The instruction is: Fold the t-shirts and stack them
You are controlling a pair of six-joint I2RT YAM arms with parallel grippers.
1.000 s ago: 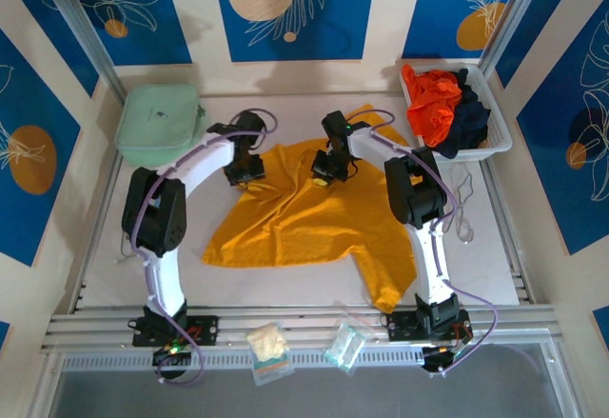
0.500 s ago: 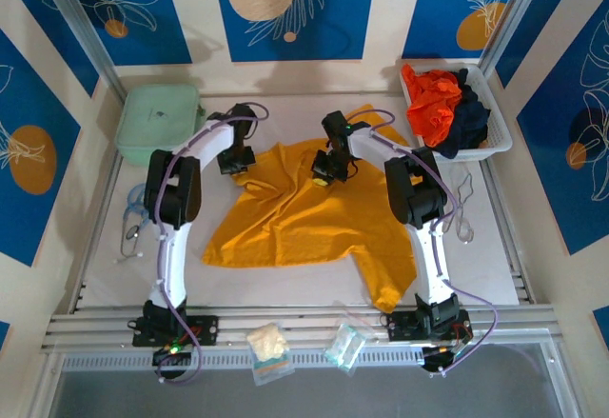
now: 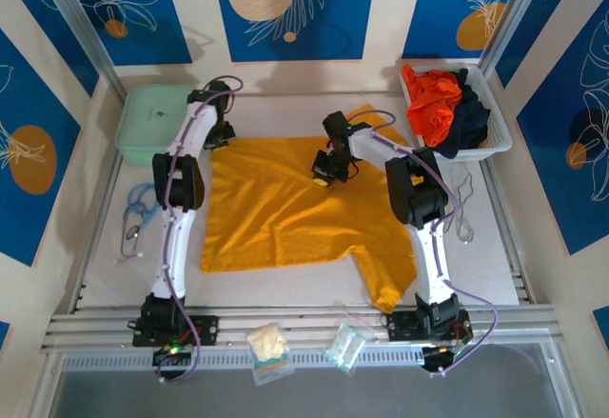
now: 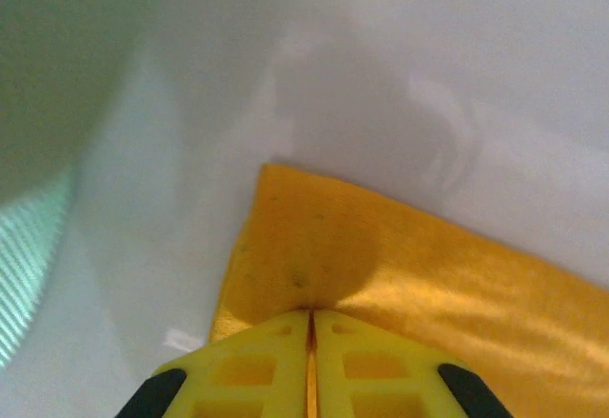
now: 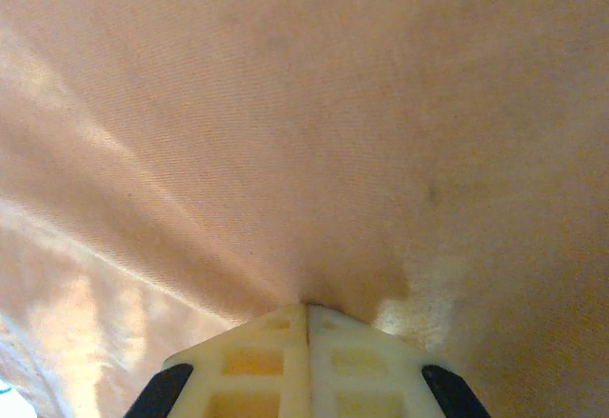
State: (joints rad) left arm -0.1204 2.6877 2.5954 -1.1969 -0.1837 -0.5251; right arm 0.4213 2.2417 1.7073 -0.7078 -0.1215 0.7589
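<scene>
Golden-yellow t-shirt [image 3: 295,209] spread flat in middle of table [image 3: 285,113], one sleeve trailing toward near right edge. Left gripper [image 4: 310,317] pinched tight on its far-left corner, just beside mint-green case [image 3: 157,123]. Right gripper [image 5: 306,308] clamped on cloth at far middle. Orange-red t-shirt [image 3: 430,104] and navy t-shirt [image 3: 471,123] heaped in white basket [image 3: 501,140], far right corner.

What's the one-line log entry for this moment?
left tool: shut on yellow t-shirt corner | right tool: shut on yellow t-shirt
</scene>
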